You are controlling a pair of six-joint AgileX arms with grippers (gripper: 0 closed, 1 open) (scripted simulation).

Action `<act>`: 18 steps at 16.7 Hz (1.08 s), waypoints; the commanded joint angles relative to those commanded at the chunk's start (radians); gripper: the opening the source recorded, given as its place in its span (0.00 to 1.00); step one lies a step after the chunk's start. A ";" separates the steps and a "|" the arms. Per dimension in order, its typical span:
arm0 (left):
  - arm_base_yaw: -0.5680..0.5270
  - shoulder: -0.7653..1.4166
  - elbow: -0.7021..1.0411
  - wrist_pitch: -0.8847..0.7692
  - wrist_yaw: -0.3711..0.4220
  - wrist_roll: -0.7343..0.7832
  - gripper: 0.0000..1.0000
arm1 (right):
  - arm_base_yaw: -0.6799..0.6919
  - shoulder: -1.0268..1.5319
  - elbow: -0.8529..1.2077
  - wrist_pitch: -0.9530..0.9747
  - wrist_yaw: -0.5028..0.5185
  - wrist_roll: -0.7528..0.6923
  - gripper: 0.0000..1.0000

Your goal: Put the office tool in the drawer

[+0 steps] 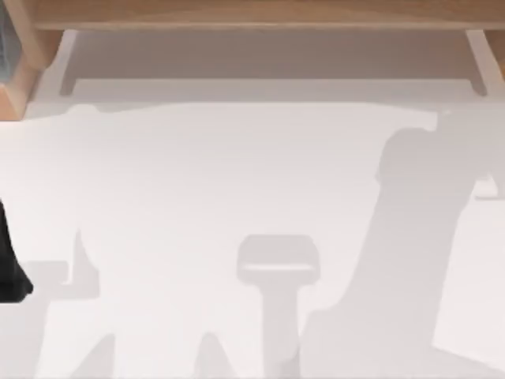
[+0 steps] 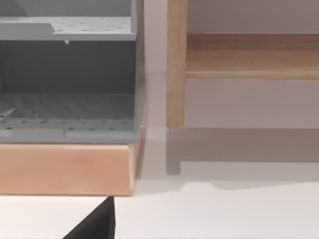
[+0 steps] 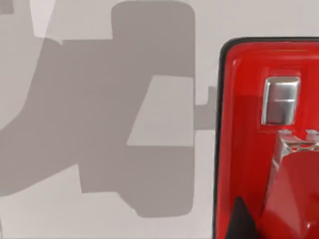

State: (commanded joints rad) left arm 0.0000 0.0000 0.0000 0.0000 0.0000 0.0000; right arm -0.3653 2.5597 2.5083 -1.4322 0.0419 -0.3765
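On the right side of the right wrist view, the stapler [image 3: 249,149] lies close beneath the right gripper; whether it is held cannot be told. It looks light, rigid and glossy-slick, so squeezing its flat sides seems safest. The left arm idles near a wooden cabinet [image 2: 65,167].

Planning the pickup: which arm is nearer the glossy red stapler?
Right. Its wrist camera sits close over the glossy red stapler; the left wrist camera faces the grey perforated drawer unit instead.
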 joint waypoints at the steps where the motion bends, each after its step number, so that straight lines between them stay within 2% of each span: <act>1: 0.000 0.000 0.000 0.000 0.000 0.000 1.00 | -0.002 0.031 0.028 -0.024 -0.007 0.007 0.00; 5: 0.000 0.000 0.000 0.000 0.000 0.000 1.00 | -0.007 0.098 0.098 -0.093 -0.023 0.029 0.00; 11: 0.000 0.000 0.000 0.000 0.000 0.000 1.00 | -0.002 0.099 0.102 -0.095 -0.025 0.033 0.00; 18: 0.000 0.000 0.000 0.000 0.000 0.000 1.00 | -0.046 -0.067 0.137 -0.095 -0.085 0.123 0.00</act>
State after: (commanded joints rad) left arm 0.0000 0.0000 0.0000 0.0000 0.0000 0.0000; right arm -0.4110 2.4924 2.6456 -1.5274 -0.0427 -0.2535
